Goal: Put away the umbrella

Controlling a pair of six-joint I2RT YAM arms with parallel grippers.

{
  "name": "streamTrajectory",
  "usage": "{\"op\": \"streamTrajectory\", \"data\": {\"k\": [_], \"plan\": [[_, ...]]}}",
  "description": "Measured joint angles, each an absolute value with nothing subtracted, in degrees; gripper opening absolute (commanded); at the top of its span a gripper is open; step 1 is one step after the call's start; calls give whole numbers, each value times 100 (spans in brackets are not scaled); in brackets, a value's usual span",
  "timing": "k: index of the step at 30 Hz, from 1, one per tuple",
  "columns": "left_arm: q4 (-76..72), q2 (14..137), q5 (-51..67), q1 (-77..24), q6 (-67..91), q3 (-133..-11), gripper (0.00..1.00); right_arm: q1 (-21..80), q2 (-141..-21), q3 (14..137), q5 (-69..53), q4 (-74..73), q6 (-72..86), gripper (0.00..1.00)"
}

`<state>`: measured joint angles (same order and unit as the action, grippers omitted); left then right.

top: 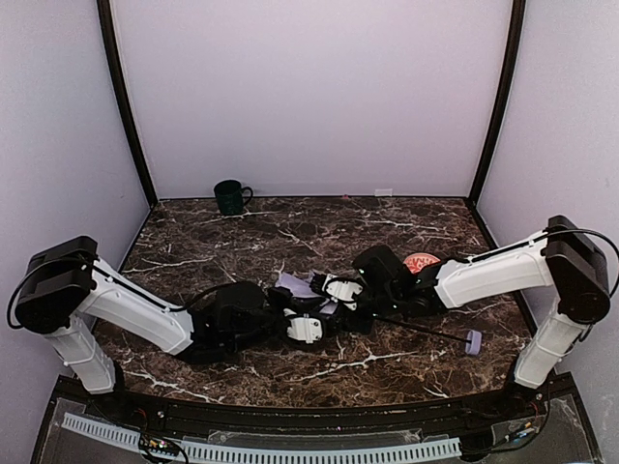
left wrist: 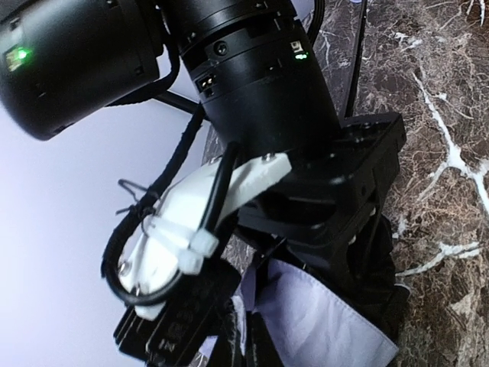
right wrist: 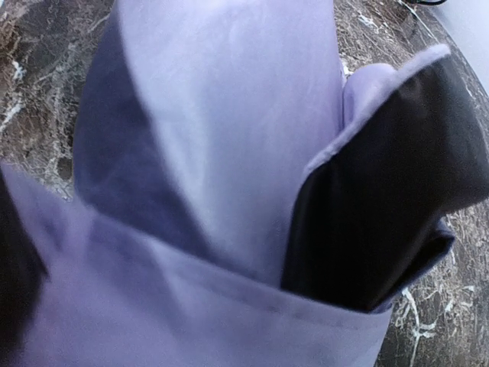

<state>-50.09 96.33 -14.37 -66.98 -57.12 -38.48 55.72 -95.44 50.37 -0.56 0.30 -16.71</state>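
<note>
The umbrella [top: 293, 283] lies in the middle of the table as a crumpled bundle of lavender fabric. Its thin black shaft [top: 426, 332] runs right to the small lavender handle [top: 473, 341]. Both arms meet over the bundle. My left gripper [top: 308, 329] is at its near side, shut; whether cloth is caught in it does not show. My right gripper [top: 334, 290] is pressed into the bundle from the right. In the right wrist view, lavender fabric [right wrist: 221, 138] and black lining [right wrist: 390, 191] hide that gripper's fingers. The left wrist view shows the right arm's wrist [left wrist: 260, 99] and a fabric flap [left wrist: 321, 321].
A dark green mug [top: 230, 196] stands at the back left by the wall. A red-patterned bowl [top: 423, 262] sits behind the right forearm. The marble table [top: 387, 227] is enclosed by pale walls on three sides.
</note>
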Motion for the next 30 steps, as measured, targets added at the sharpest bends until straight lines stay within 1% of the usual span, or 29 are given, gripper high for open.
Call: {"op": "streamTrajectory", "data": {"k": [2,9,15,23,26,30], "plan": [[-5048,9437,-1511,-6698,-5763,-3719,0,5485,-9485,5037,-274,-10,-1619,0],[-4613,8176,-1712,-6622,-5892,-3505,0,4954,-9448,5035,-1205,-285,-1367,0],[-3345,7334,-1461,-6582,-5688,-3505,0,4525,-9472,5035,-2117,-102,-904,0],[-2346,7070,-1164,-6755,-5325,-3094,0,4276,-9961,5172,-2709,-54,-427,0],[-2429,7155,-1302,-6772,-5312,-3094,0,4252,-10158,5310,-2731,-93,-351,0],[-2735,7210,-1420,-6746,-5749,-3109,0,4230,-10175,5433,-2790,-270,-489,0]]}}
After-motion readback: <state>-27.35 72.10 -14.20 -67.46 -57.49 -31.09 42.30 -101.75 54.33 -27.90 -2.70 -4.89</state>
